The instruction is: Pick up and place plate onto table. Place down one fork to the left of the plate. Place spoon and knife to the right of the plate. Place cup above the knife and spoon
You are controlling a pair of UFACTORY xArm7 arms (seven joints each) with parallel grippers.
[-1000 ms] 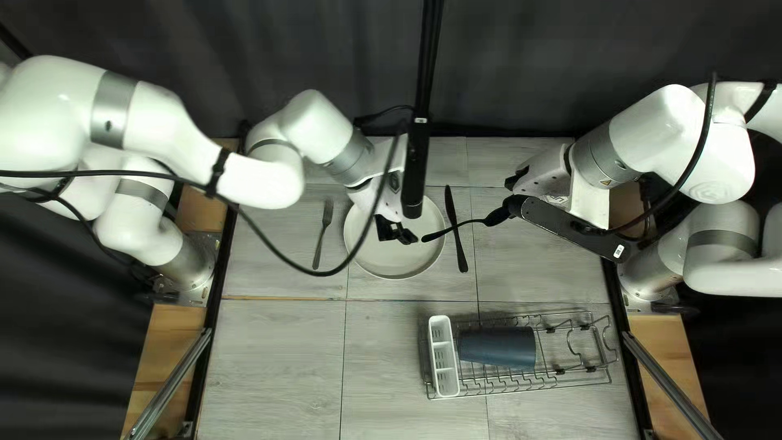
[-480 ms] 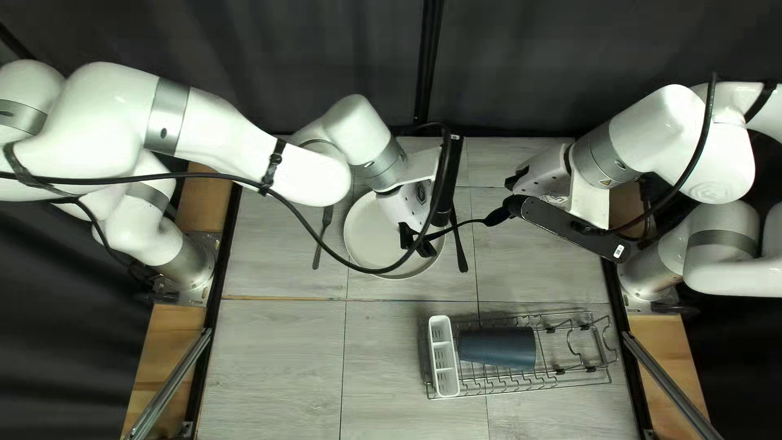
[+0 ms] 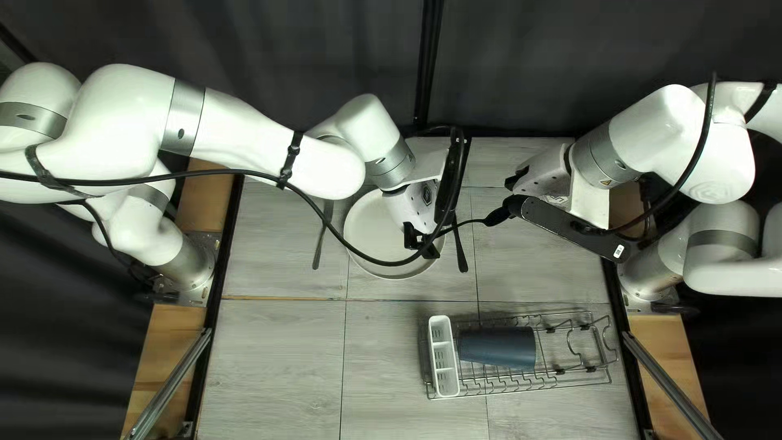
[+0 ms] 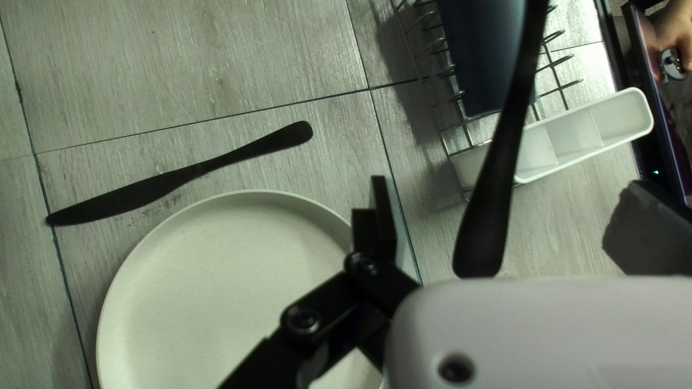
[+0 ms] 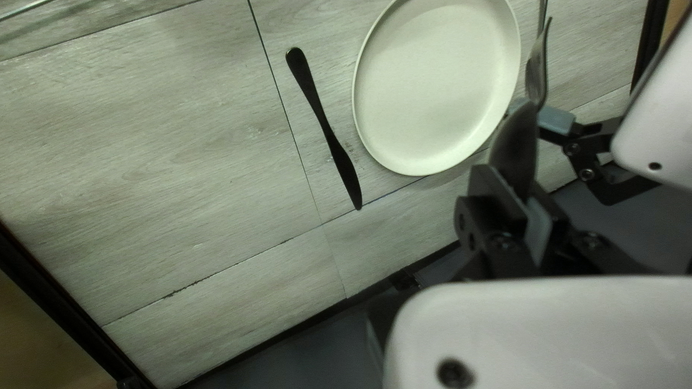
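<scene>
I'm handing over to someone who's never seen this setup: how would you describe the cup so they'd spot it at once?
On the near half of the table, find the wire dish rack. The cup lies on its side in it, beside the white cutlery holder. Dark blue and solid-walled, it stands out from both.

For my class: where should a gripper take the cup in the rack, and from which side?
Probably from above, across the middle of the cup, pinching both long flanks: it lies on its side in the wire rack, upper side exposed, and its taper may make the narrow end slip.
</scene>
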